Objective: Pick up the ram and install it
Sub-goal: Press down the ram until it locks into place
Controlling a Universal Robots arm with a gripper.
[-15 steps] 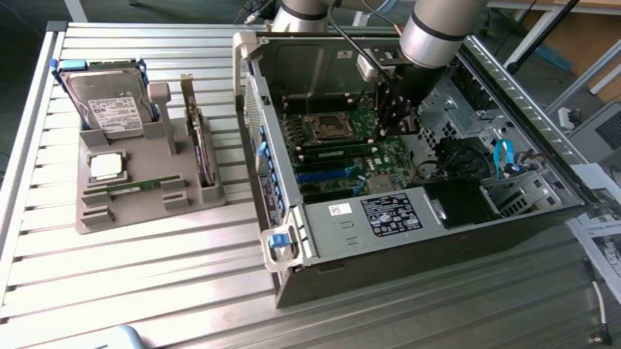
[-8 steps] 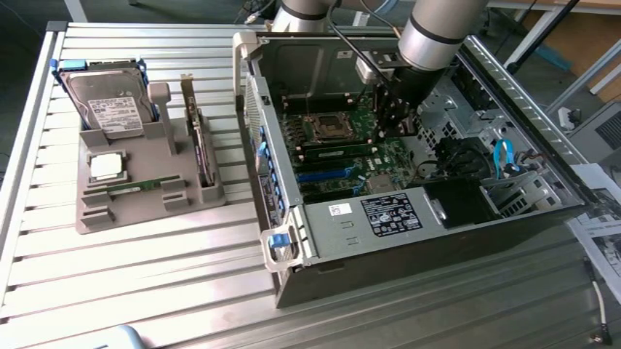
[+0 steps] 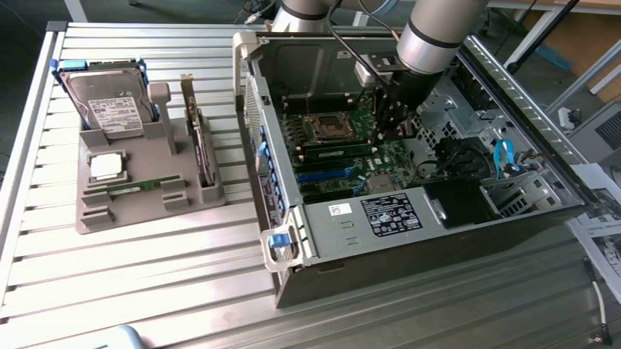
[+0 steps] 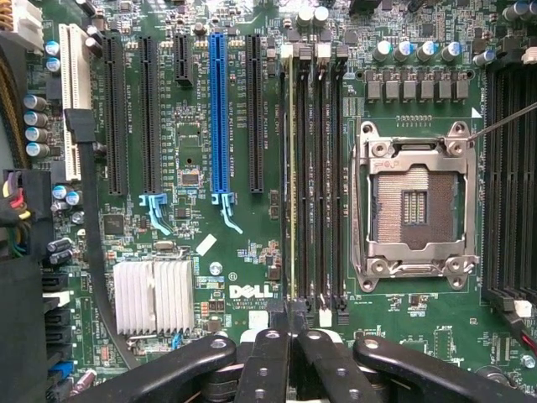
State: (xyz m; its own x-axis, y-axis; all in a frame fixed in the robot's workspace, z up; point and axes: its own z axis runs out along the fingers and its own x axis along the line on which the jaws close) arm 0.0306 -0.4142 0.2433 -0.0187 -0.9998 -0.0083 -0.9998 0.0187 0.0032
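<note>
A ram strip [image 3: 133, 187], thin and green, lies in the grey holder [image 3: 145, 212] at the exterior view's left. Another green ram strip [image 3: 335, 153] stands in a motherboard slot beside the empty processor socket [image 3: 325, 127] inside the open computer case [image 3: 388, 214]. In the wrist view that seated strip [image 4: 291, 185] shows edge-on in the slot farthest from the socket [image 4: 413, 206]. My gripper [image 3: 393, 129] hangs inside the case at one end of that slot. The gripper [image 4: 289, 323] is shut, its black fingers [image 4: 268, 361] pressed together in line with the strip's end. I see nothing between them.
The holder also carries a hard drive [image 3: 112, 105], a square silver processor chip [image 3: 105, 166] and an upright dark expansion card [image 3: 199, 138]. Three neighbouring memory slots [image 4: 323, 185] stand unfilled. Case walls, a drive cage [image 3: 514, 193] and cables surround the arm. Ribbed metal tabletop [image 3: 145, 283] lies in front.
</note>
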